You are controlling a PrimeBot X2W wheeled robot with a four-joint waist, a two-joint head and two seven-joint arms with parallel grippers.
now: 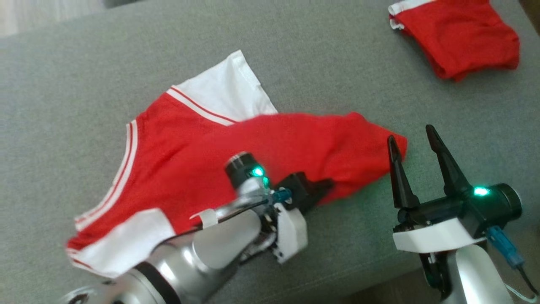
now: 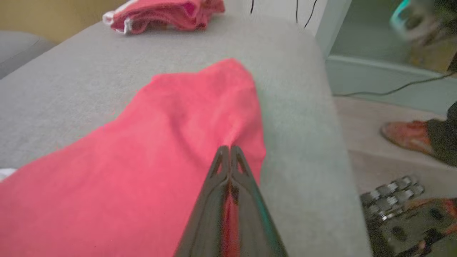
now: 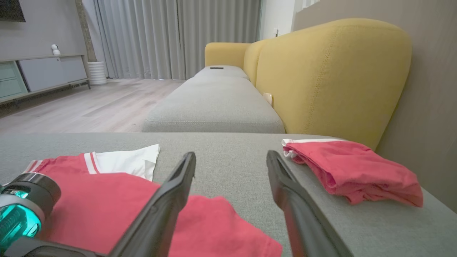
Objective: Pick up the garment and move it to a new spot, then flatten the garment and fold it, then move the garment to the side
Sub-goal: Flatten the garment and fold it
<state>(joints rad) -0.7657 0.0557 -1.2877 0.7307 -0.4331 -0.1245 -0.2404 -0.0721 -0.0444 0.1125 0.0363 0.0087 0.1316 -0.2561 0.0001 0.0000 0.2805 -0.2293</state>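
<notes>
A red garment (image 1: pixel 202 156) with white sleeves and striped trim lies partly folded over itself on the grey sofa cushion (image 1: pixel 84 84). My left gripper (image 1: pixel 325 185) is shut on the garment's near edge; in the left wrist view its fingers (image 2: pixel 214 200) press together with red cloth (image 2: pixel 142 160) pinched between them. My right gripper (image 1: pixel 411 136) stands open just right of the garment's right tip, touching nothing. In the right wrist view the open gripper (image 3: pixel 231 155) hovers over the cushion, with the garment (image 3: pixel 107 203) at its lower left.
A second red garment (image 1: pixel 460 38), folded, lies at the cushion's far right corner (image 3: pixel 353 173). The yellow sofa back (image 3: pixel 332 71) rises behind it. The cushion's edge drops to the floor on the right, where a person's foot (image 2: pixel 407 135) stands.
</notes>
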